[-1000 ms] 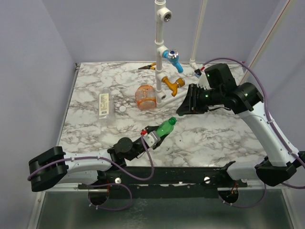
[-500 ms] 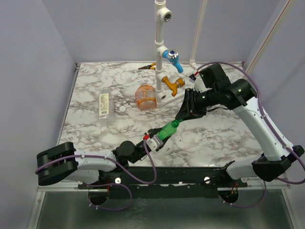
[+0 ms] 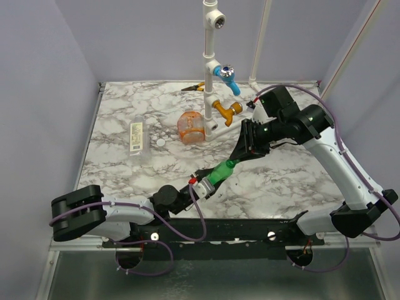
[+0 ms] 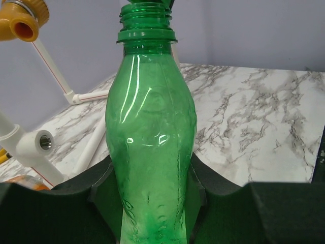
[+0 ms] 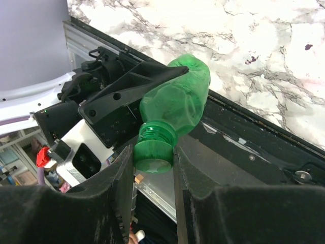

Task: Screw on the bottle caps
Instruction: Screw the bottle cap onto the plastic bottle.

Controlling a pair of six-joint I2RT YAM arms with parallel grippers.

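Note:
My left gripper (image 3: 205, 179) is shut on the slim green bottle (image 3: 218, 170) and holds it tilted above the table's near edge, neck toward the right arm. In the left wrist view the bottle (image 4: 151, 122) fills the middle between the fingers of my left gripper (image 4: 150, 178). My right gripper (image 3: 235, 157) is shut on the dark green cap (image 5: 154, 152), which sits on the end of the bottle's threaded neck (image 5: 157, 133). The orange bottle (image 3: 190, 126), the clear labelled bottle (image 3: 137, 137) and the white cap (image 3: 161, 142) lie on the table, apart from both grippers.
A white pipe frame (image 3: 209, 59) with a blue tap (image 3: 226, 75) and an orange tap (image 3: 226, 111) stands at the back middle. Pliers (image 3: 194, 87) lie by the back edge. The orange tap (image 4: 23, 20) and a pipe fitting (image 4: 30, 145) show in the left wrist view.
My right gripper has moved toward the near edge until the cap meets the bottle's neck. My left gripper has drawn the green bottle slightly toward the near edge.

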